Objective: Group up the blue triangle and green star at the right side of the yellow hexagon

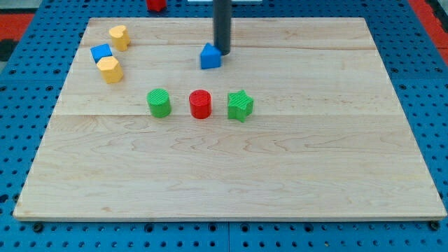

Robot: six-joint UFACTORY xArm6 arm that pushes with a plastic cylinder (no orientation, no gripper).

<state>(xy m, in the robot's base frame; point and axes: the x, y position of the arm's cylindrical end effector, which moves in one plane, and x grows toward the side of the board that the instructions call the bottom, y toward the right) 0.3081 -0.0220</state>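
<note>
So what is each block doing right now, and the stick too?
my tip: down on the board, touching the blue triangle's upper right.
blue triangle: upright, by the tip.
green star: alone, right end of the row.
red cylinder: middle of the row.
green cylinder: left end.
yellow hexagon: top left, beside the blue cube.
yellow heart: topmost.
</note>
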